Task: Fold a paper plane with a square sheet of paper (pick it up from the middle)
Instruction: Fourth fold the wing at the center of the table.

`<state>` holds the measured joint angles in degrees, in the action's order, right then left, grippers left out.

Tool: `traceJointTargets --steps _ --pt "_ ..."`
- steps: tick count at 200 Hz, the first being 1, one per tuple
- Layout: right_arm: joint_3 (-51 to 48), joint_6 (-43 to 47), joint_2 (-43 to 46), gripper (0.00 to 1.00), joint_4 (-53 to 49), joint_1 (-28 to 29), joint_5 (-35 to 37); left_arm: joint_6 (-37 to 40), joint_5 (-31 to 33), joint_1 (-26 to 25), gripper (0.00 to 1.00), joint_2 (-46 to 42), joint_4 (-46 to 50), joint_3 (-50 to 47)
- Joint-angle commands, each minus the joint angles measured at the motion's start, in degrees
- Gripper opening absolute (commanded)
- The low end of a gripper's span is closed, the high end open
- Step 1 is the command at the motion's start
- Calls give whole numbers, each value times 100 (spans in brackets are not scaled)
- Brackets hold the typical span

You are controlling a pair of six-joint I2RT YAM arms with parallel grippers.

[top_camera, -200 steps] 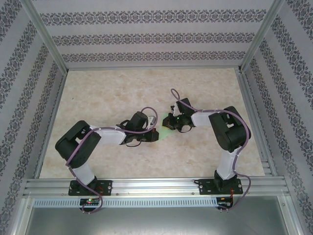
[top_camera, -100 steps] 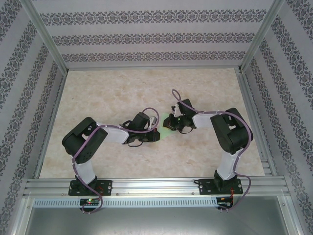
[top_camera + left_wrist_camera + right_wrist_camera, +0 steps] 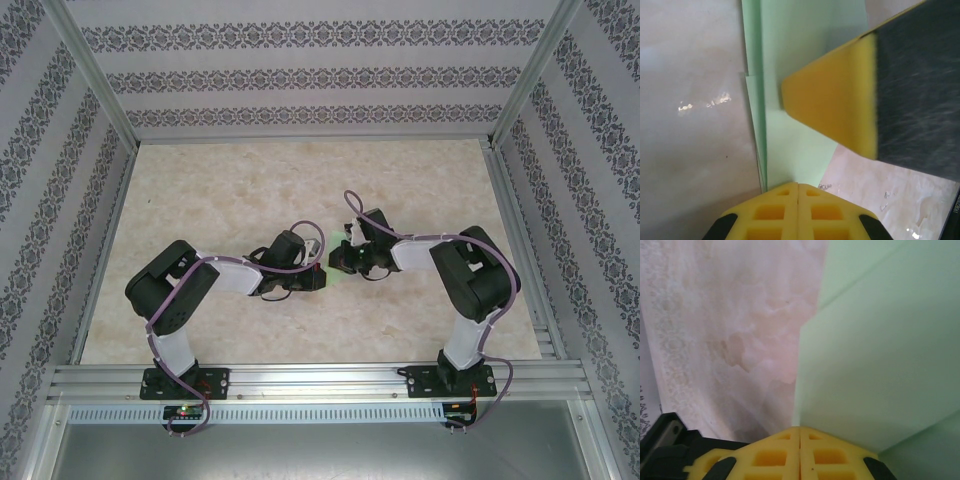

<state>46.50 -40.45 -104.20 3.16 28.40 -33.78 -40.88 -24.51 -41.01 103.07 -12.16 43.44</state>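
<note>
The pale green sheet of paper point(image 3: 336, 272) lies partly folded on the table between the two arms. In the left wrist view the paper point(image 3: 800, 60) lies flat with a layered fold edge on its left. My left gripper point(image 3: 798, 186) is shut, its tips resting on the paper's near end. A yellow fingertip point(image 3: 835, 100) of the right gripper hovers over the sheet. My right gripper point(image 3: 800, 429) is shut and empty, its tips over the paper point(image 3: 875, 355), which lies flat on the table. From above, the left gripper point(image 3: 320, 277) and right gripper point(image 3: 343, 263) nearly touch.
The marbled table point(image 3: 250, 190) stretches open behind and to both sides of the arms. Patterned walls point(image 3: 310, 75) and an aluminium frame point(image 3: 300, 372) close it in.
The right gripper has moved slightly toward the near side of the table. The left arm's elbow has drawn in slightly while its gripper stays on the sheet.
</note>
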Motion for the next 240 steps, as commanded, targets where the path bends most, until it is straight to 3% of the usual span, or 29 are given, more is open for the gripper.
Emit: traceJointTargets --steps 1,65,182,240 --pt "-58 78 -251 8 158 64 72 -56 130 -65 0 1 314 -152" --pt "223 292 -532 7 -30 -547 222 -136 21 -69 0 29 779 -216" --pt "1652 601 -1065 8 -929 -1577 491 -224 -18 -65 0 82 1013 -362" --pt "1807 528 -589 12 -1134 -1646 417 -323 -82 -65 0 -9 999 -61"
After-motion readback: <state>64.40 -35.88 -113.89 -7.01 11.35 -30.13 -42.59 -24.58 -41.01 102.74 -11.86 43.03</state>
